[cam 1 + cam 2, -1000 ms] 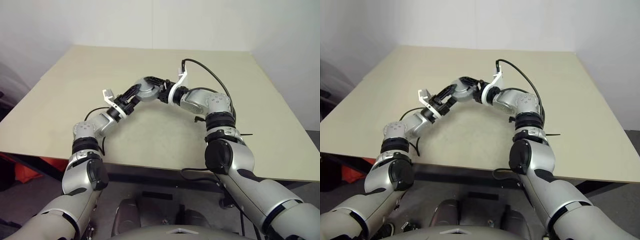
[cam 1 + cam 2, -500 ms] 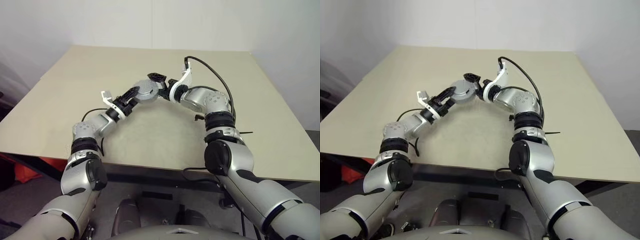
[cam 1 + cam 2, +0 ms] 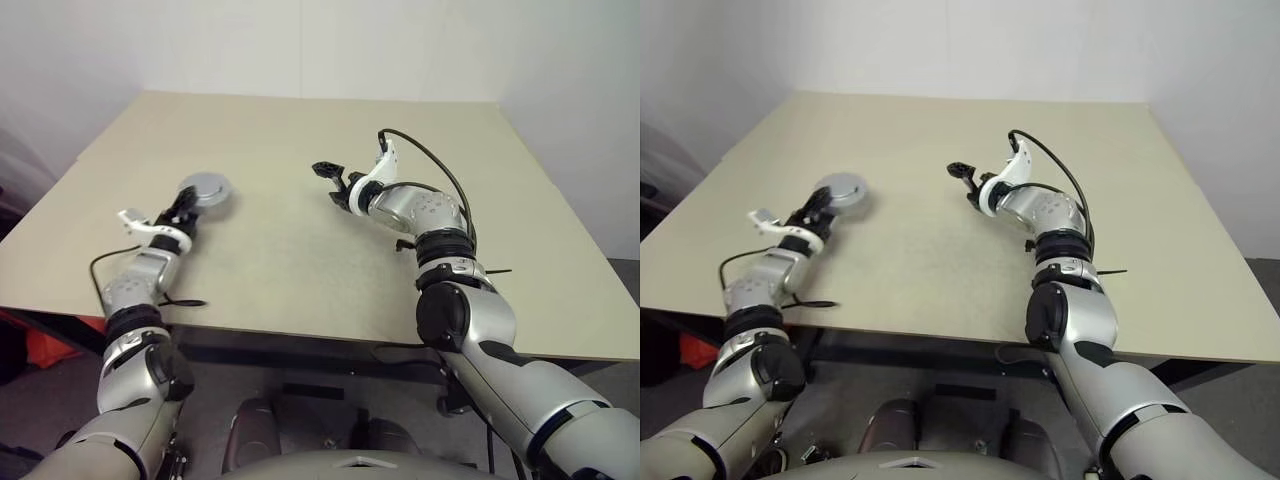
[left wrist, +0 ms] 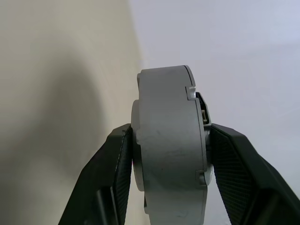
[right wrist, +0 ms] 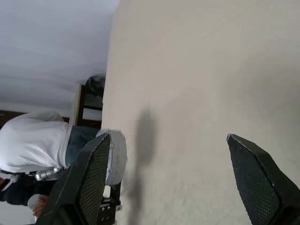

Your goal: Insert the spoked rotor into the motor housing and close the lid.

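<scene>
Head views. Your left gripper [image 3: 183, 207] is out over the left part of the table [image 3: 300, 250], closed across the assembled motor housing [image 3: 207, 189], whose pale round face is turned toward the camera. The face is solid and silvery, so the lid appears to be seated already and the spoked rotor is presumably shut inside (neither the spokes nor the coils can be checked from here). Your right gripper [image 3: 334, 180] hangs above the table's middle, well apart from the housing, its fingers spread and empty; judged from that, its share of the joining is done and it leaves the left arm free to carry the piece.

Left wrist view. You see the motor housing [image 4: 169, 145] edge-on between the two black fingers [image 4: 112, 173], which press on its flat faces rather than its rim. That grip likely keeps lid and ring squeezed together while the unit is carried. Bare table lies behind it.

Right wrist view. The right gripper's fingers [image 5: 96, 173] stand wide with only table between them. Beyond the table edge a person [image 5: 35, 143] in a pale top sits.
</scene>
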Controlling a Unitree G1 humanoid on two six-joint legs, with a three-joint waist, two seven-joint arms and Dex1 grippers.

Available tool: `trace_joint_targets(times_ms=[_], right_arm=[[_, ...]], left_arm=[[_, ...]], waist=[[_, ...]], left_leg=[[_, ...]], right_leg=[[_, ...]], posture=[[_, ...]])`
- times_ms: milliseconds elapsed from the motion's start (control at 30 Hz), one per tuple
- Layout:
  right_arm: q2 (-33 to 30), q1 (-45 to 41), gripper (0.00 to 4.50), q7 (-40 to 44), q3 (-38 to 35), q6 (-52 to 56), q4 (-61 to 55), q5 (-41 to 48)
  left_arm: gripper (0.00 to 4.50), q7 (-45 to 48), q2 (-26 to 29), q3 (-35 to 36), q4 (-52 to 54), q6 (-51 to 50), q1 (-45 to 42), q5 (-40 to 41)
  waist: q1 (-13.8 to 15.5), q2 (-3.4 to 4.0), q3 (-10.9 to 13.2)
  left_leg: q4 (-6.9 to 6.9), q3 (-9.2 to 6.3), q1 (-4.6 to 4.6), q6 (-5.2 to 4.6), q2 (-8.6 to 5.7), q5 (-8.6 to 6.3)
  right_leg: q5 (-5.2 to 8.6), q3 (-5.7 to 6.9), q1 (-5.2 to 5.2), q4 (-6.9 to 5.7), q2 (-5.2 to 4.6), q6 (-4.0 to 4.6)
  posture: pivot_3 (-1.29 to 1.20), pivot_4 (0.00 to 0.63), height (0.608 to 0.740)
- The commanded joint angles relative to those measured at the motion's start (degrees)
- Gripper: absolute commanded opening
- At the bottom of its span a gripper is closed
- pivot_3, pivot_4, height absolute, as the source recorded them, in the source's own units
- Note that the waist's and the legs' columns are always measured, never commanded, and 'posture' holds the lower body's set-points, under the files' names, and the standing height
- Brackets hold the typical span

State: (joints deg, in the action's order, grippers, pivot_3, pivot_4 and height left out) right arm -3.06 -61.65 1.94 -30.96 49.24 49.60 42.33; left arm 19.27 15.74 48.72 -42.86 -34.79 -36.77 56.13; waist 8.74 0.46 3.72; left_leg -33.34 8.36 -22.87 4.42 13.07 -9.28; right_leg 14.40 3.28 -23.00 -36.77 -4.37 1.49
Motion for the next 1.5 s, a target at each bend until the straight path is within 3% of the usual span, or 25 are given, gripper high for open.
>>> trace_joint_targets(times_ms=[33, 367, 600, 867, 1067, 1267, 1500], right_arm=[[-0.94, -0.15, 4.47, 0.12, -0.64, 0.16, -2.08, 0.64], [-1.02, 0.05, 4.47, -0.54, -0.83, -0.08, -1.86, 0.62], [-0.63, 0.08, 4.47, -0.78, -0.69, -0.22, -1.63, 0.52], [-0.92, -0.16, 4.50, -0.76, -0.40, -0.26, -0.35, -0.06], [-1.60, -1.05, 4.50, 0.16, 0.07, -1.55, 2.98, -1.50], [-1.90, -2.07, 4.50, 1.27, 0.43, -3.03, 5.39, -2.65], [-2.92, -0.69, 4.50, 5.76, 5.10, -5.09, 4.40, -7.63]], left_arm=[[2.26, -0.76, 1.68, 1.49, 3.58, 1.81, -0.29, 1.89], [2.26, -8.14, 2.39, 3.76, -0.94, 5.45, 0.50, 0.96], [2.26, -11.07, 2.90, 3.74, -2.83, 5.09, 2.57, 0.43], [4.47, -10.00, 2.46, 1.72, 4.43, -3.99, 11.59, 2.60], [4.47, -6.41, 6.84, -3.31, 8.68, -19.61, 21.37, 3.90], [4.47, -4.26, 11.51, -6.49, 9.02, -27.55, 25.55, 3.04], [4.47, -0.95, 9.05, -18.32, 19.71, -32.81, 23.30, 1.40]], waist=[[0.22, -0.01, 0.00], [-0.03, -0.06, -0.01], [-0.22, -0.06, -0.01], [-1.86, 0.13, -0.17], [-3.10, 0.44, -0.61], [-3.44, 0.93, -1.03], [-2.29, 1.09, -1.17]], left_leg=[[-0.01, 0.00, -0.01, 0.00, 0.00, 0.00], [-0.39, 0.00, 0.05, 0.01, 0.07, 0.01], [-0.33, 0.07, 0.87, 0.01, 0.05, 0.00], [-0.26, 0.19, 1.26, -0.03, -0.01, -0.03], [0.05, 0.29, 1.41, -0.13, -0.10, -0.09], [0.18, 0.52, 1.66, -0.32, -0.15, -0.20], [0.17, 0.63, 1.80, -0.38, -0.39, -0.24]], right_leg=[[0.00, 0.00, 0.01, 0.00, 0.00, -0.01], [-0.09, -0.03, 0.21, -0.03, -0.01, -0.14], [-0.09, -0.18, 0.80, -0.05, -0.01, -0.14], [-0.08, -0.38, 0.99, -0.05, -0.01, -0.13], [-0.05, -0.46, 1.00, 0.03, -0.02, -0.09], [0.00, -0.70, 1.05, 0.06, -0.03, -0.06], [0.27, -1.04, 1.26, 0.08, -0.17, -0.02]], posture=[[0.00, 0.000, 0.740], [0.00, 0.000, 0.740], [0.00, 0.000, 0.740], [0.00, 0.000, 0.740], [0.00, 0.000, 0.740], [0.00, 0.000, 0.740], [0.00, 0.000, 0.740]])
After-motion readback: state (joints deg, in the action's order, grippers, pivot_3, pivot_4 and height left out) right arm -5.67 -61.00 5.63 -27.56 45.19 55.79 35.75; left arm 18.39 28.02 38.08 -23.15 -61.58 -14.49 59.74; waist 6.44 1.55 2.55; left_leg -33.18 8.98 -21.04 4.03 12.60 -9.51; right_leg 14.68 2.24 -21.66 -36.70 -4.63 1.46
